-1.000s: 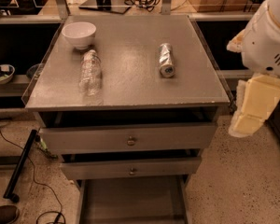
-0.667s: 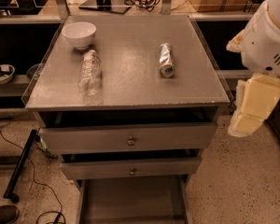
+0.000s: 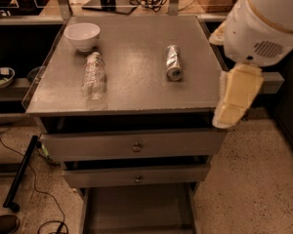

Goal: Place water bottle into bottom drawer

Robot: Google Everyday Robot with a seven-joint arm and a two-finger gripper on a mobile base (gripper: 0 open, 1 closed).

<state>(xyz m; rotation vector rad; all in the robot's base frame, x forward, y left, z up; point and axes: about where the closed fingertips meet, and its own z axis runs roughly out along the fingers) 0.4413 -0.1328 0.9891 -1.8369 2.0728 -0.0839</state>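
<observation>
1. Gripper (image 3: pixel 237 99): hangs beside the table top's (image 3: pixel 136 89) right edge, moving toward the table's middle; you cannot tell its opening.
2. Water bottle (image 3: pixel 94 76): lies untouched beside the bowl (image 3: pixel 81 35).
3. Bottom drawer (image 3: pixel 136 209): open; your grasp remains undone.

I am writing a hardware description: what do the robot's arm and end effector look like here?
The arm is a bulky, rounded white plastic housing with a small oval vent grille. Below it, beside the right edge of the grey metal table, the end effector is a flat, pale cream-yellow block.
</observation>
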